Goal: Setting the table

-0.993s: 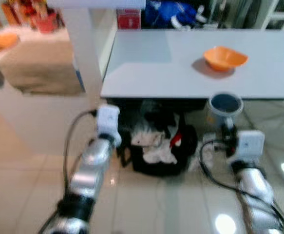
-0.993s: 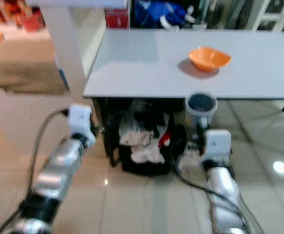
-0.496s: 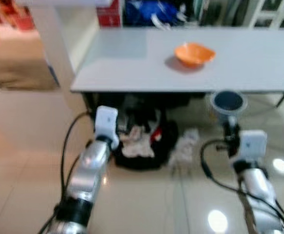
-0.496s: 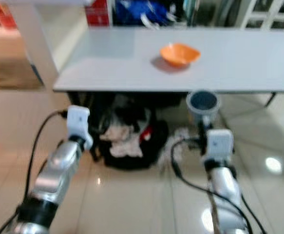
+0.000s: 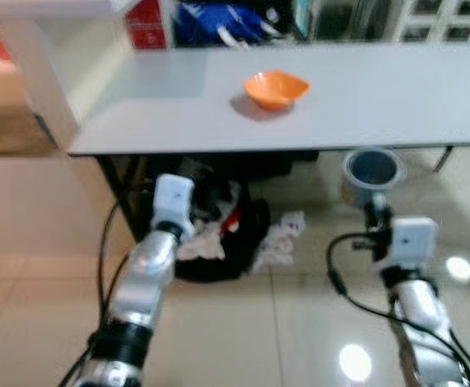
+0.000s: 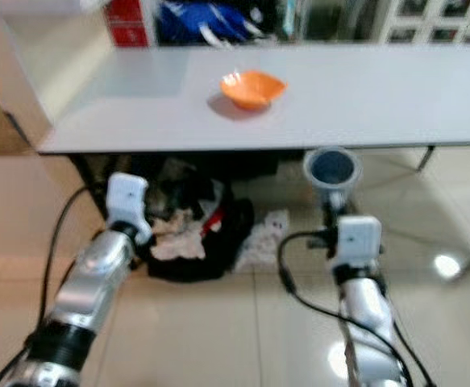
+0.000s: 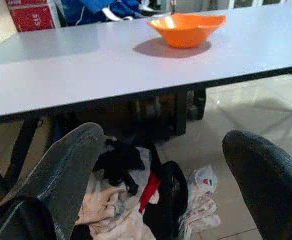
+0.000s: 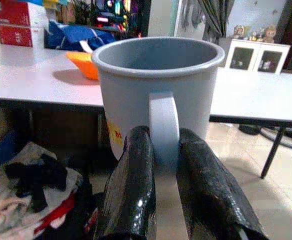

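In right gripper (image 8: 158, 200): grey mug (image 8: 158, 85).

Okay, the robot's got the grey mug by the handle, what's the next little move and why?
Probably lift the right gripper so the mug clears the table edge: it hangs upright, about level with the tabletop, just short of it, right of the orange bowl.

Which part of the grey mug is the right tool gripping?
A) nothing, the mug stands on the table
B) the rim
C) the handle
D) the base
C: in the right wrist view the right tool has its two black fingers closed on the handle of the grey mug, held upright short of the table.
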`<state>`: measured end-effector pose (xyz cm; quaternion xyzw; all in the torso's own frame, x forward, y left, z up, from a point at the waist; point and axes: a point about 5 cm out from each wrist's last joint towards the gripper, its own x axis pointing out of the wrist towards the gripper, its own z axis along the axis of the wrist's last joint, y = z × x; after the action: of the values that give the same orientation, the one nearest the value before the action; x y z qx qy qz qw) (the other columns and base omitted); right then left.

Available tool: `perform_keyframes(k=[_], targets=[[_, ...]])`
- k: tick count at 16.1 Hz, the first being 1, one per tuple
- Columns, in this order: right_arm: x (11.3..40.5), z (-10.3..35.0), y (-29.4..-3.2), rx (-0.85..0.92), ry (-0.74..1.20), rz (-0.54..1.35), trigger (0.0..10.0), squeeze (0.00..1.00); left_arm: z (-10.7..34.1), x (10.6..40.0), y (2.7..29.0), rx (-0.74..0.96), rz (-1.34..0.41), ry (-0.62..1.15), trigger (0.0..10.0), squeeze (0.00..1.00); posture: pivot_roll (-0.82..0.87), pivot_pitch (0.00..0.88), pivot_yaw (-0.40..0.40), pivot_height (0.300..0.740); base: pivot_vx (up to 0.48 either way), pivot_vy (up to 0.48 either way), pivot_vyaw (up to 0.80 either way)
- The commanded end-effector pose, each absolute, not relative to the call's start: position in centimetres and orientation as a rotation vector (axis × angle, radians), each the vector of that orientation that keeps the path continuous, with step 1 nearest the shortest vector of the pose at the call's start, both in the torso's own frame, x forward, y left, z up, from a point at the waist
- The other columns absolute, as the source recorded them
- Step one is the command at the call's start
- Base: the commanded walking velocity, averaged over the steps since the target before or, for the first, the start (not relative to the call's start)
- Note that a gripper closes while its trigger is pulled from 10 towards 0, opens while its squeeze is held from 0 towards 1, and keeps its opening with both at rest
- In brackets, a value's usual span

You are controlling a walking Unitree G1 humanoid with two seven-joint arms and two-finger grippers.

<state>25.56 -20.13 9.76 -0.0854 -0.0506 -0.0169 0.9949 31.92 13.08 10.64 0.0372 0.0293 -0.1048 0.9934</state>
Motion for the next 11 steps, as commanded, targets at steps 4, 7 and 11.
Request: perform_keyframes(k=[4, 7, 11], targets=[[25.7, 10.8, -20.6, -0.205, -0.163, -0.055, 0.0, 0.00, 11.9, 32.1, 12.3, 0.076, -0.238, -0.009, 10.0, 0.00, -0.04, 0.000, 0.063, 0.740, 0.453, 0.000, 0.00], [26.2, 11.6, -21.3, -0.230, -0.195, -0.090, 0.0, 0.00, 11.9, 32.1, 11.8, 0.075, -0.266, -0.009, 10.0, 0.00, -0.04, 0.000, 0.066, 0.740, 0.480, 0.000, 0.00], [26.2, 11.2, -21.4, -0.229, -0.183, -0.101, 0.0, 0.00, 11.4, 31.9, 11.8, 0.079, -0.274, 0.020, 10.0, 0.00, -0.04, 0.000, 0.068, 0.740, 0.480, 0.000, 0.00]])
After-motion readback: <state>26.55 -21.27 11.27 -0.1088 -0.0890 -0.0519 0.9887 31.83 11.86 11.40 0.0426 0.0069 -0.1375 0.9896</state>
